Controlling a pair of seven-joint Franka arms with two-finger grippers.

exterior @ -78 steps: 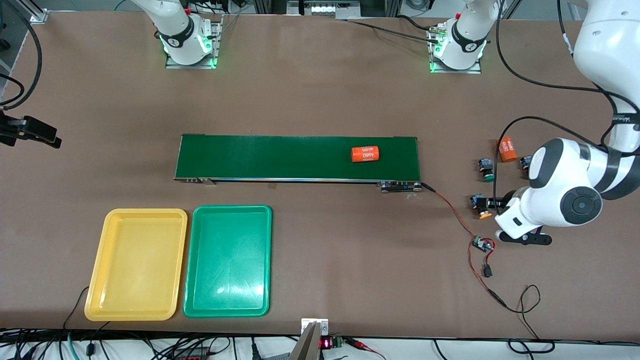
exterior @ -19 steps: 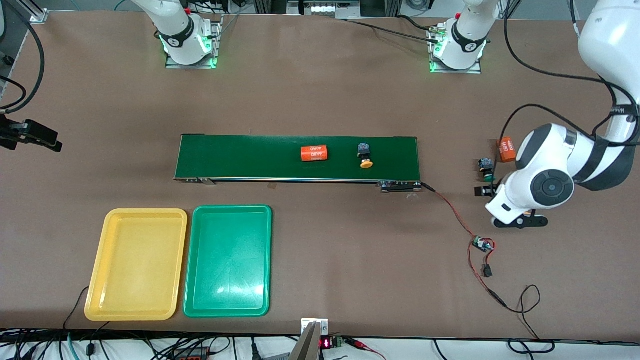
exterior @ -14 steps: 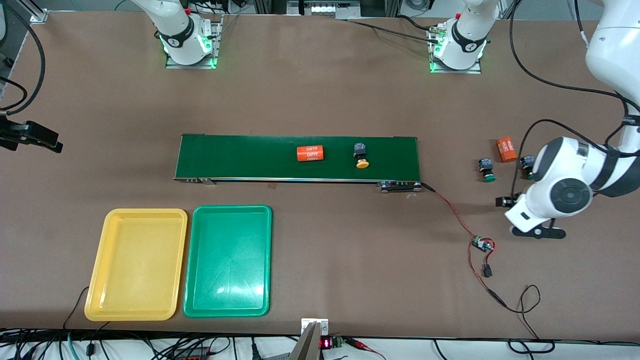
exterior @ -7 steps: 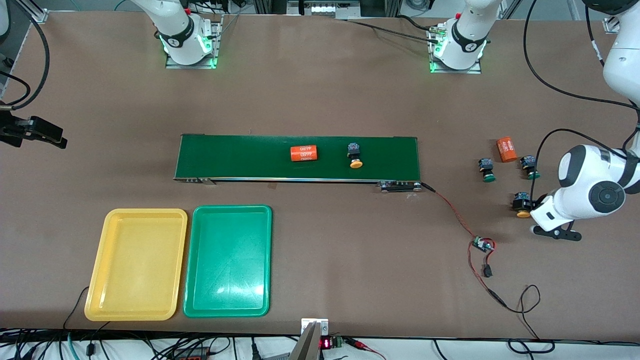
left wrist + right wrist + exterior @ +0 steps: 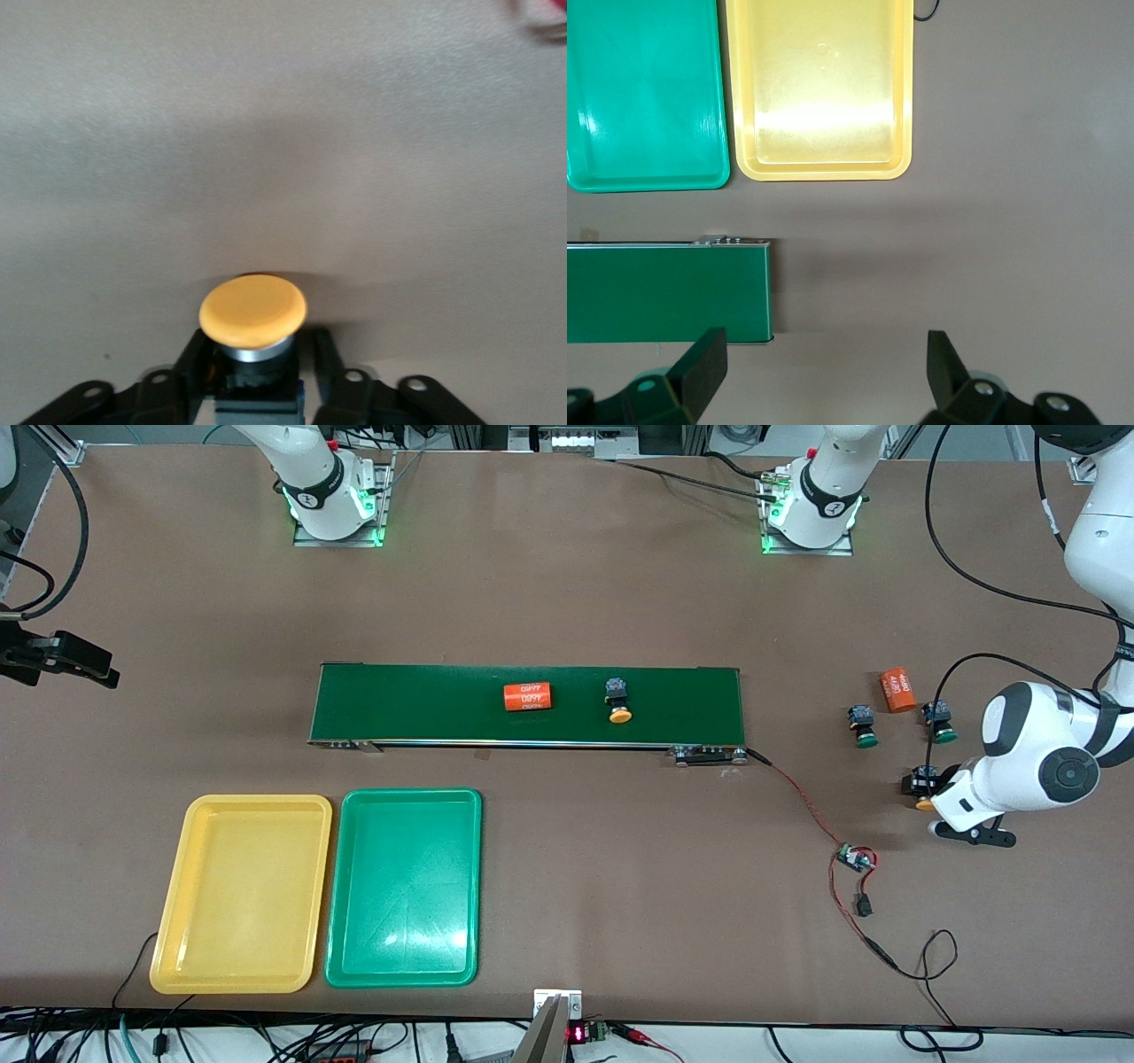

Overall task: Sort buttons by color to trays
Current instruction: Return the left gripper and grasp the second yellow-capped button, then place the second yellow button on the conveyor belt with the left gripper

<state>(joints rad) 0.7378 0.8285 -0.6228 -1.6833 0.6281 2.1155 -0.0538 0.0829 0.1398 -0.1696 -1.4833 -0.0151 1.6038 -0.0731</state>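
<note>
Buttons: one orange-capped button (image 5: 252, 312) sits between the jaws of the left gripper (image 5: 255, 376) on the table at the left arm's end. Orange cylinder (image 5: 528, 696) on the conveyor belt (image 5: 425, 704) carries white print, unreadable. Right gripper (image 5: 824, 370) waits, jaws apart.

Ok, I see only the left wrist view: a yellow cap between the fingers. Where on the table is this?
Observer: The left gripper is at the left arm's end of the table, past the end of the conveyor belt.
Operator: Other buttons near it?
Observer: Two green buttons, and, lie farther from the front camera, an orange cylinder between them.
Operator: And the right gripper?
Observer: It hangs open past the belt's other end.
</note>
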